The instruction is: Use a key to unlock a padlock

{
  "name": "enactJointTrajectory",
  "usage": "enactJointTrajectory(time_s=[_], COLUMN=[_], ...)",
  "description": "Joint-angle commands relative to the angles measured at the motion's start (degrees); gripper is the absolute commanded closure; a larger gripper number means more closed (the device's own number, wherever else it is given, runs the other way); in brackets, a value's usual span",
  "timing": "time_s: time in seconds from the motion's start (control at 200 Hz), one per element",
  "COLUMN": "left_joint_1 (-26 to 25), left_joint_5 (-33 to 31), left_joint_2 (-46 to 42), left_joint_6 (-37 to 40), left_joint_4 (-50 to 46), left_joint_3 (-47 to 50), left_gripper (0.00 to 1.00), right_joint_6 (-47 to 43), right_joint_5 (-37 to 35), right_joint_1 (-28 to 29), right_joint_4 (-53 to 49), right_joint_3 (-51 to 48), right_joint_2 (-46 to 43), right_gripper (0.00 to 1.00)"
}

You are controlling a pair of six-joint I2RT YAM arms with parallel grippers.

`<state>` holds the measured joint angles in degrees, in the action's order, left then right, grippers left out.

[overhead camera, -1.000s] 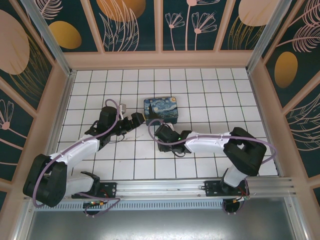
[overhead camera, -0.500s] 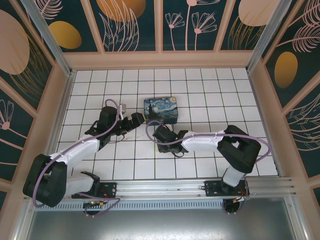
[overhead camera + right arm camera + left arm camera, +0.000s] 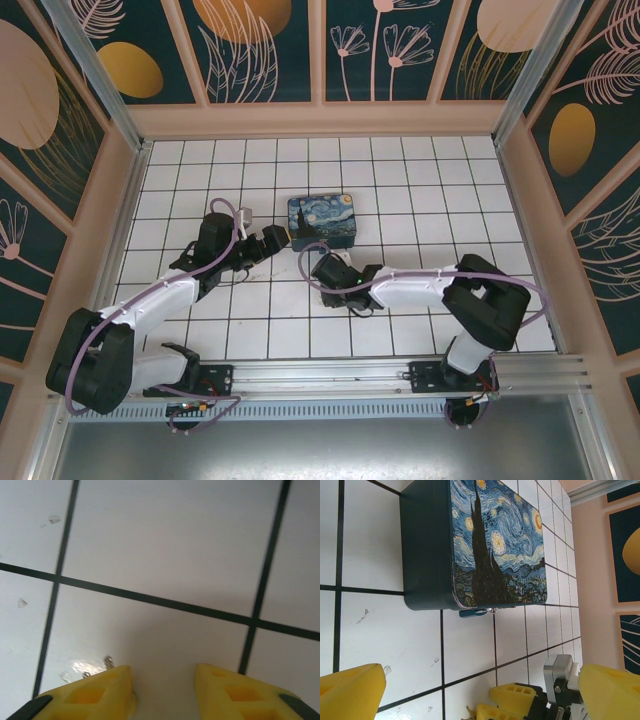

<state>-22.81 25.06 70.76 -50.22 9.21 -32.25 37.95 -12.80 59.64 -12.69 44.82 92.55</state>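
While the left gripper (image 3: pixel 272 240) hangs wide open, the right gripper (image 3: pixel 162 674) has shifted slightly, jaws half-apart over bare tile (image 3: pixel 170 545); what may be the key (image 3: pixel 107 660) lies beside it, ungrasped. The padlock (image 3: pixel 479 612) lies against the box (image 3: pixel 495 545).

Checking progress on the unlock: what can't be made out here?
Padlock: left wrist view, a teal sliver past the box's edge; the box hides the rest.
Key: right wrist view, a tiny glint by the right gripper may be it; too small to tell.
Top view: both too small.
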Motion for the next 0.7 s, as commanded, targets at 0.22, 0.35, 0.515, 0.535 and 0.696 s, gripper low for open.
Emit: enactJointTrajectory(time_s=[0.22, 0.35, 0.515, 0.535, 0.696], left_joint_1=[0.24, 0.22, 0.22, 0.24, 0.22], left_joint_5=[0.43, 0.52, 0.43, 0.39, 0.43], left_joint_2=[-0.19, 0.30, 0.45, 0.43, 0.34], left_joint_6=[-0.02, -0.06, 0.03, 0.03, -0.04], left_joint_4=[1.01, 1.25, 1.30, 1.32, 1.12], left_joint_3=[-0.14, -0.18, -0.18, -0.18, -0.26], left_gripper=[0.01, 0.01, 0.01, 0.01, 0.01], right_joint_6=[3.66, 1.70, -0.88, -1.13, -2.96], right_joint_5=[-0.52, 1.87, 3.85, 4.05, 4.44], right_joint_1=[-1.19, -1.19, -1.12, -1.10, -0.58], right_joint_4=[-5.02, -2.23, -1.56, -1.57, -2.23], right_joint_3=[-6.41, -5.09, -0.77, -0.21, 4.00], right_joint_2=[-8.93, -10.20, -7.37, -6.66, -1.51], right_gripper=[0.60, 0.55, 0.49, 0.48, 0.43])
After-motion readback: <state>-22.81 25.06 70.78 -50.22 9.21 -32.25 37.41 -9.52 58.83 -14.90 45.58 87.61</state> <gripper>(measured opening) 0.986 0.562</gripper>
